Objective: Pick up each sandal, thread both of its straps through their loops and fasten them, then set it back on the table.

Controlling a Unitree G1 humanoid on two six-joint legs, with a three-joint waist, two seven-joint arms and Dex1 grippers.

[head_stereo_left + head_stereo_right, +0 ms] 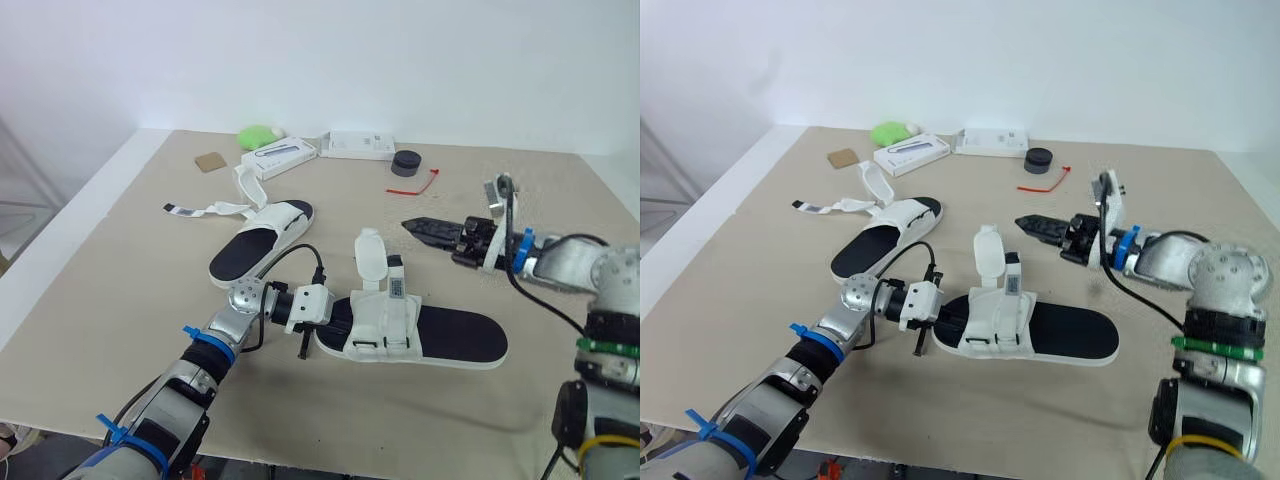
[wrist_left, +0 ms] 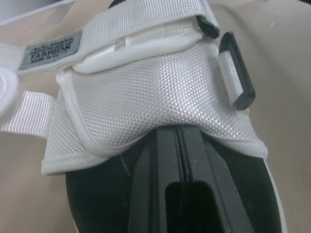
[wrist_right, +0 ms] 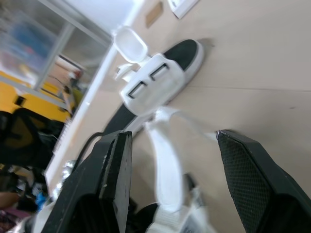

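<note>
The near sandal point(image 1: 440, 338), black sole and white upper, lies mid-table with its two straps point(image 1: 370, 258) standing loose above the upper. My left gripper point(image 1: 338, 318) lies at its toe end; in the left wrist view its fingers point(image 2: 165, 160) are shut together on the insole, tips tucked under the white upper point(image 2: 146, 97), beside a black loop point(image 2: 236, 80). My right gripper point(image 1: 425, 231) hovers open above the table behind this sandal, pointing left, holding nothing. The far sandal point(image 1: 262, 242) lies to the left with its straps point(image 1: 205, 210) unfastened and spread out.
Along the table's back stand a green object point(image 1: 258, 135), two white boxes point(image 1: 285, 156) point(image 1: 360, 145), a black round puck point(image 1: 407, 162), a red zip tie point(image 1: 414, 184) and a cork coaster point(image 1: 210, 161). The table edge runs close on the left.
</note>
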